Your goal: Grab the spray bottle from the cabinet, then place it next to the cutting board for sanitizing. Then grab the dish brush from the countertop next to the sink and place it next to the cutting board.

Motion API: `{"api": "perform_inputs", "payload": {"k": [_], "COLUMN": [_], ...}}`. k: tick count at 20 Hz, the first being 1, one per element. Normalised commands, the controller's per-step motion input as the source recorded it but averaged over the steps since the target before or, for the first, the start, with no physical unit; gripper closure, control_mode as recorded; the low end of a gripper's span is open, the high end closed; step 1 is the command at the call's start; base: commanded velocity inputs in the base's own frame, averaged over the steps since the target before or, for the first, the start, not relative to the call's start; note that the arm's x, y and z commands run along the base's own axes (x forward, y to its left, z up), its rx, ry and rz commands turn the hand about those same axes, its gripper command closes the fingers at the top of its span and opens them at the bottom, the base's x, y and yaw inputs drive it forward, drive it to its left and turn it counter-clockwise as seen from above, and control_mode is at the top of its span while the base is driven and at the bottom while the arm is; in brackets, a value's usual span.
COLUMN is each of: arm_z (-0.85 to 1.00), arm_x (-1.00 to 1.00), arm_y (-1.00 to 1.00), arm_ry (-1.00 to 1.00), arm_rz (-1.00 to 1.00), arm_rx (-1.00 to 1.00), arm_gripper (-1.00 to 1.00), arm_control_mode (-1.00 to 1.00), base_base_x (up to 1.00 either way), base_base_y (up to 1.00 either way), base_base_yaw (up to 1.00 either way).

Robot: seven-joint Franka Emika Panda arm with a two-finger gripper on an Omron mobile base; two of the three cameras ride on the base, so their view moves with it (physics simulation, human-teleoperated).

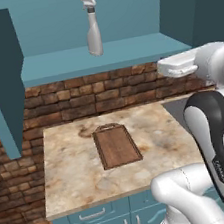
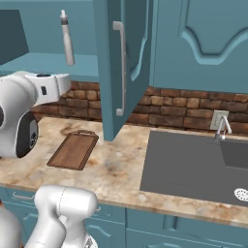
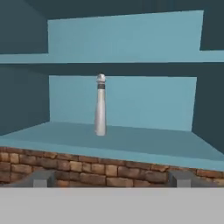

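Observation:
The spray bottle [image 1: 92,28] stands upright on the teal shelf [image 1: 125,51] of the open cabinet, pale grey with a white trigger nozzle. In the hand view the spray bottle [image 3: 100,107] is straight ahead and well beyond my gripper [image 3: 111,180], whose fingertips [image 3: 41,178] stand wide apart, open and empty. My white hand [image 1: 177,65] hovers to the right of the shelf's front edge, just below its level. The dark brown cutting board [image 1: 116,144] lies flat on the marbled countertop [image 1: 71,170] below the cabinet. The dish brush is out of view.
The open cabinet door [image 2: 109,72] with its pale bar handle [image 2: 120,68] juts out between the board and the dark grey sink [image 2: 193,164]. A silver faucet [image 2: 222,127] stands behind the basin. A brick wall [image 1: 91,94] backs the counter.

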Motion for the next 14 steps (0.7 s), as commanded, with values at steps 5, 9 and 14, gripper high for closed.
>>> {"api": "perform_inputs", "payload": {"k": [5, 9, 14], "arm_z": [0.72, 0.56, 0.15], "arm_x": [-0.01, 0.09, 0.24], "arm_y": [0.10, 0.23, 0.21], "arm_ry": [-0.30, -0.02, 0.02], "arm_rz": [0.11, 0.09, 0.03], "arm_rx": [0.02, 0.00, 0.00], "arm_gripper": [-1.00, -1.00, -1.00], "arm_control_mode": [-1.00, -1.00, -1.00], "base_base_x": [0.00, 0.00, 0.00], "base_base_y": [0.00, 0.00, 0.00], "base_base_yaw": [0.00, 0.00, 0.00]}}
